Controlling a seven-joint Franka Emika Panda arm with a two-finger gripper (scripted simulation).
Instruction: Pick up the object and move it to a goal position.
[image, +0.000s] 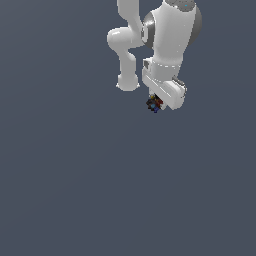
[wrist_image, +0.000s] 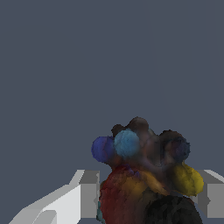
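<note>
Exterior view: white arm (image: 160, 35) comes in from the top edge, elbow link bent out to the exterior view's left, wrist angled down and slightly to the right. Gripper (image: 159, 102) at its low end, pointing downward over plain grey ground.

Lump (image: 154, 104) sits right at the gripper's tip, dark with red, blue and yellow specks, on the exterior view's left side of the white hand.

Wrist view: lump (wrist_image: 146, 175) fills the space between the two fingers (wrist_image: 85, 194), touching or nearly touching both. Jaws wide open around the lump. Lump is knobbly and roundish; no clear long axis or heading.
</note>
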